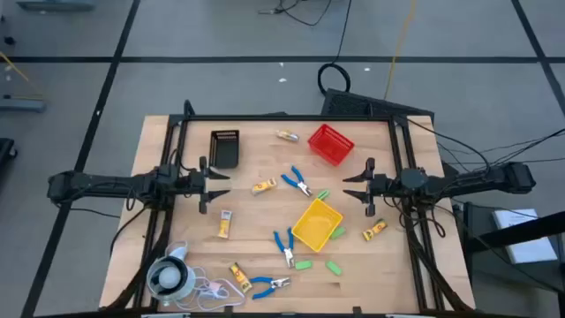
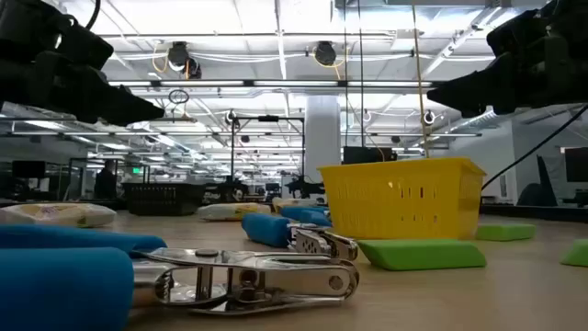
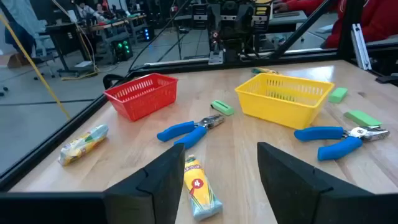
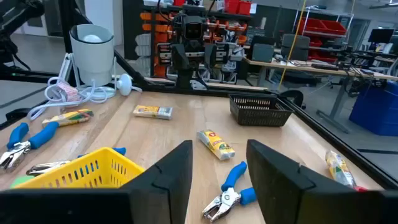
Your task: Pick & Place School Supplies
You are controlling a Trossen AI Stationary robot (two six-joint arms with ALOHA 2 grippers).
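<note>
Left gripper point(image 1: 222, 186): I see it hovering over the table's left side, fingers spread, empty; yellow packet point(image 1: 263, 186) lies just ahead. Right gripper point(image 1: 350, 186): jaws parted, empty; blue-handled pliers point(image 1: 297, 182) ahead, between both grippers, near the yellow bin point(image 1: 317, 223).

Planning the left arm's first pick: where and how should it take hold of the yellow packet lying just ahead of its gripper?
Grip the yellow packet across its narrow middle, coming straight down. It lies flat, clear of the blue-handled pliers, and the open left gripper already straddles its line.
</note>
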